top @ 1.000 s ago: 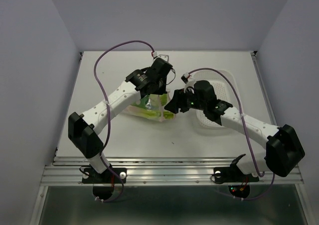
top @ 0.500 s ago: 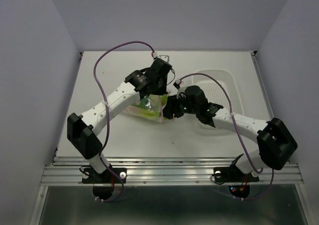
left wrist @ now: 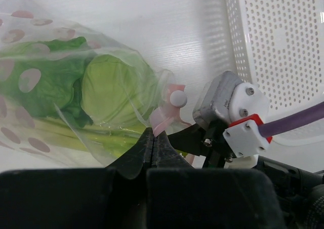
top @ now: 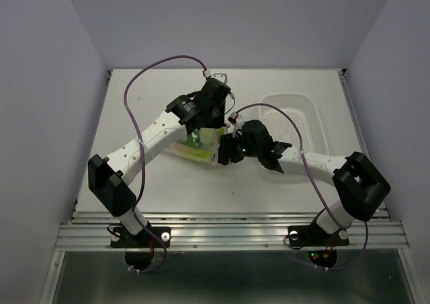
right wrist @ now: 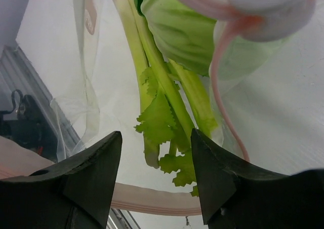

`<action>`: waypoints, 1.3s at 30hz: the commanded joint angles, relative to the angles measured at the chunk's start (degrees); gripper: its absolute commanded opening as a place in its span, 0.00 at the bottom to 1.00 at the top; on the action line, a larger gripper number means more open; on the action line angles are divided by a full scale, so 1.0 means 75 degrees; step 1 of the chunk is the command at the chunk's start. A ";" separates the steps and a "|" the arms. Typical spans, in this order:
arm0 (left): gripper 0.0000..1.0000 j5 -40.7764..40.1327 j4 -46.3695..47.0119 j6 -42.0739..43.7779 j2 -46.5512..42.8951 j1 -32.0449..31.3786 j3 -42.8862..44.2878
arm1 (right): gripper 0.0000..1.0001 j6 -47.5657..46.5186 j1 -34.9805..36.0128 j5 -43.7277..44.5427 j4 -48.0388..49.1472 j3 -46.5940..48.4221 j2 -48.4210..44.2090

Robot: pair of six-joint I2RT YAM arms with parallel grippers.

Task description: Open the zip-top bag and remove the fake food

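The clear zip-top bag [top: 195, 146] with pink dots lies mid-table, holding the fake food: a round light-green cabbage head [left wrist: 109, 89], dark leafy pieces [left wrist: 45, 84] and a pale stalk with leafy ends [right wrist: 167, 117]. My left gripper [left wrist: 153, 132] is shut on the bag's pink zip edge [left wrist: 164, 115] and holds it up. My right gripper [right wrist: 157, 143] is open at the bag's mouth, with the leafy stalk tips between its fingers [right wrist: 96, 163]. The pink zip strip [right wrist: 152, 201] runs beneath it. In the top view the right gripper [top: 227, 153] sits against the bag's right end.
A white perforated oval basket [top: 306, 119] stands right of the bag, also in the left wrist view [left wrist: 283, 41]. The right arm's wrist and purple cable [left wrist: 243, 130] lie close beside the left gripper. Metal rails [top: 228, 233] run along the near table edge.
My right gripper has moved left from beside the basket to the bag's open end. The left gripper has stayed on the bag's edge.
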 commanded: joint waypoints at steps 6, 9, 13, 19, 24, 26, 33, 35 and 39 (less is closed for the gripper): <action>0.00 0.0157 0.0497 -0.0172 -0.0328 -0.0080 0.0112 | 0.63 0.0026 0.0248 0.0174 0.0678 0.0048 0.0374; 0.00 0.0215 0.0532 -0.0207 -0.0340 -0.0080 0.0089 | 0.61 0.0131 0.0249 0.0220 0.0818 0.0048 0.0491; 0.00 0.0274 0.0614 -0.0243 -0.0340 -0.0080 0.0007 | 0.53 0.0260 0.0249 0.0209 0.1053 0.0025 0.0608; 0.00 0.0286 0.0626 -0.0254 -0.0305 -0.0092 0.0006 | 0.52 0.0296 0.0249 0.0174 0.1135 0.0107 0.0784; 0.00 0.0274 0.0731 -0.0254 -0.0399 -0.0092 -0.0087 | 0.42 0.0366 0.0319 0.0209 0.1147 0.0142 0.0901; 0.00 0.0227 0.0743 -0.0254 -0.0422 -0.0092 -0.0111 | 0.36 0.0378 0.0319 0.0197 0.1147 0.0177 0.0960; 0.00 -0.0007 0.0813 -0.0301 -0.0469 -0.0092 -0.0333 | 0.13 0.0285 0.0319 0.0150 0.1054 0.0235 0.0866; 0.00 -0.0100 0.0802 -0.0313 -0.0481 -0.0092 -0.0427 | 0.01 0.0226 0.0319 0.0325 0.0832 0.0305 0.0785; 0.00 -0.0160 0.0860 -0.0313 -0.0528 -0.0092 -0.0649 | 0.01 0.0143 0.0319 0.0432 0.0655 0.0353 0.0539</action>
